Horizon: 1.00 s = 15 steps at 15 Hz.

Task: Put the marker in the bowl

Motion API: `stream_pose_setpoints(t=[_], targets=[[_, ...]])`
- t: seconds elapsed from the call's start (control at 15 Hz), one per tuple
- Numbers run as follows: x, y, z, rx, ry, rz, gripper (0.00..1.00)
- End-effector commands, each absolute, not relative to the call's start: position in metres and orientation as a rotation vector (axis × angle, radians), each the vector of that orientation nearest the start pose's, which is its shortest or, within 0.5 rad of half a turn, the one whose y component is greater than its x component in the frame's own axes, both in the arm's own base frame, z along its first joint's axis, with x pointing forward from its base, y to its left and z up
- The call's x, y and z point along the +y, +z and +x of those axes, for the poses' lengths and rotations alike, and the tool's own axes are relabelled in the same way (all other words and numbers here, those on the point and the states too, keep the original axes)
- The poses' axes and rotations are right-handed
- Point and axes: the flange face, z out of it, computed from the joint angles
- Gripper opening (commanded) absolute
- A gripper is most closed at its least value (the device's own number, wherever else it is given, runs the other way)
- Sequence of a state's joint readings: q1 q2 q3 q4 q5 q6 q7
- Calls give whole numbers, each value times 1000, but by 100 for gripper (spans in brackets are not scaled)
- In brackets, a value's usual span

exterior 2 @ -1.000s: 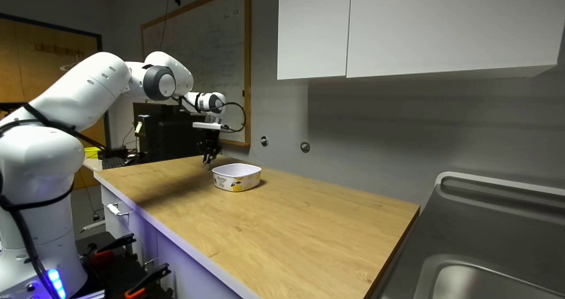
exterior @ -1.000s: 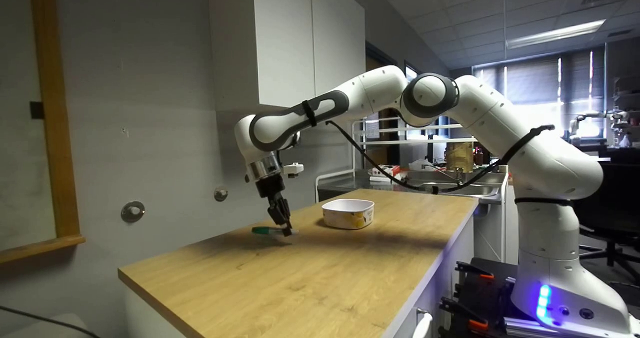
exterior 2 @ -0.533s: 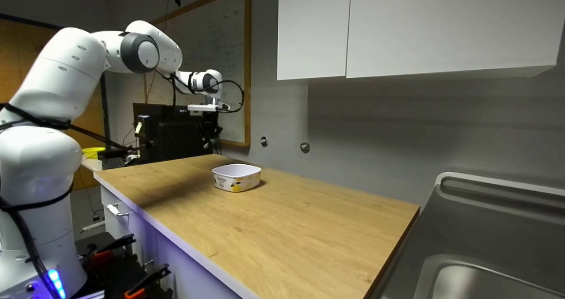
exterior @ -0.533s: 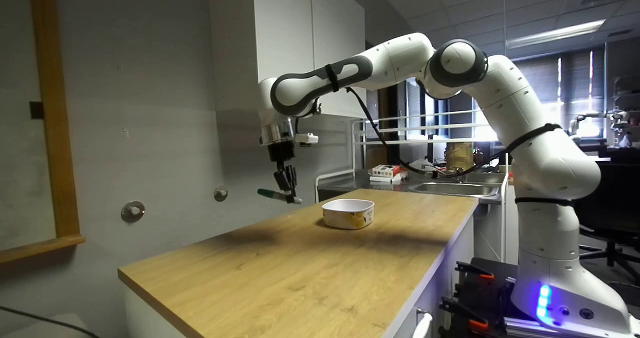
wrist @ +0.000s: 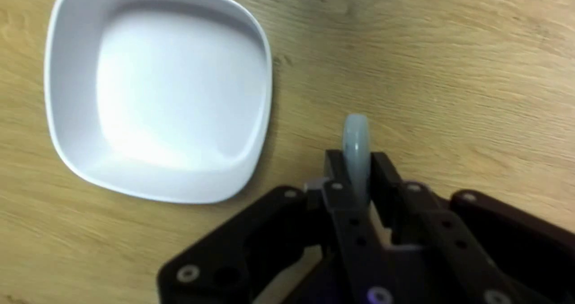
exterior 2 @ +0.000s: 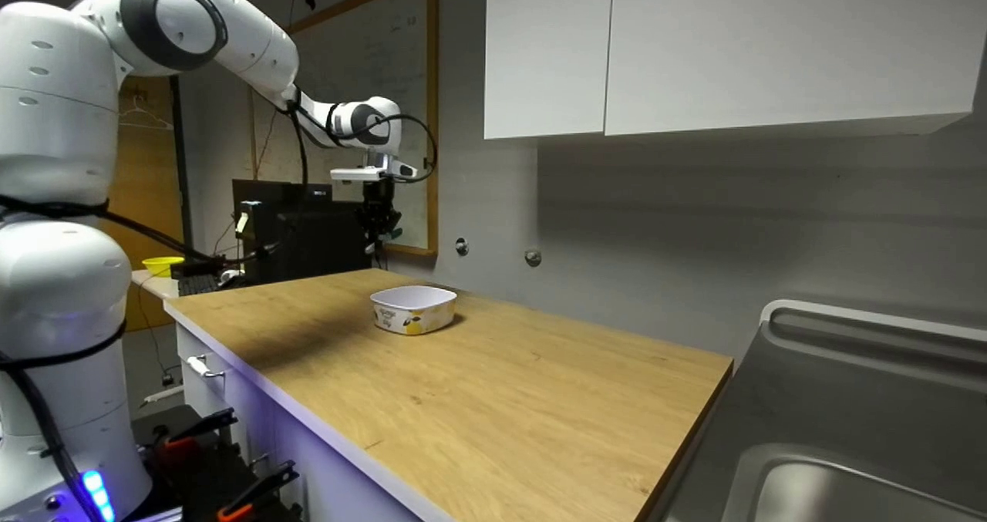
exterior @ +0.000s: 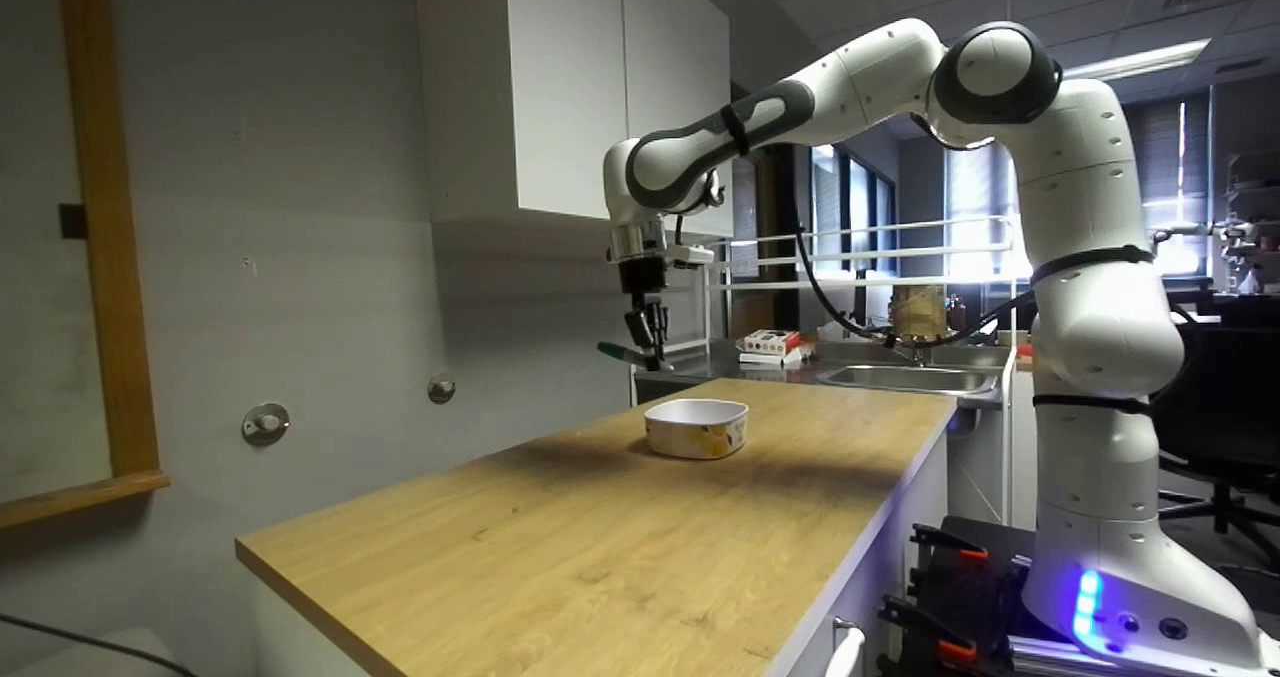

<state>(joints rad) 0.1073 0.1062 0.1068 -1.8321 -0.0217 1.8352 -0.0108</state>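
Observation:
The marker is held crosswise in my gripper (exterior: 655,361), its green end (exterior: 619,353) sticking out to the left in an exterior view. In the wrist view its pale grey-white end (wrist: 357,138) pokes out between the fingertips (wrist: 357,162). The green end also shows in an exterior view (exterior 2: 395,234). The white bowl, squarish with rounded corners and a yellow fruit print, stands upright on the counter in both exterior views (exterior: 697,440) (exterior 2: 414,319). In the wrist view the bowl (wrist: 166,84) lies left of the marker, with nothing in it. The gripper is above the bowl's height, off to its side.
The bowl stands on a wooden counter (exterior: 560,557) (exterior 2: 493,399) against a grey wall. White cabinets (exterior: 570,87) (exterior 2: 732,52) hang above. A sink (exterior: 905,379) and white rack (exterior: 860,285) are behind the counter's end. A dark monitor (exterior 2: 308,244) stands beyond it.
My gripper has lifted the marker from just above the counter to well above bowl height. It has also moved right, towards the bowl, in an exterior view. The bowl has not moved.

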Motion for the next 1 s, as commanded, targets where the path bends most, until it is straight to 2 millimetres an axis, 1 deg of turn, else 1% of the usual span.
stream_pose_setpoints(t=[0.0, 0.2, 0.33, 0.47, 0.6, 0.93], targets=[[71, 454, 534, -202, 154, -3133, 7], [39, 442, 520, -106, 184, -3137, 7], [27, 435, 515, -68, 205, -3135, 7], [24, 427, 513, -59, 228, -3140, 7], [27, 418, 513, -62, 258, -3144, 7], [29, 395, 519, -57, 335, -3149, 7]])
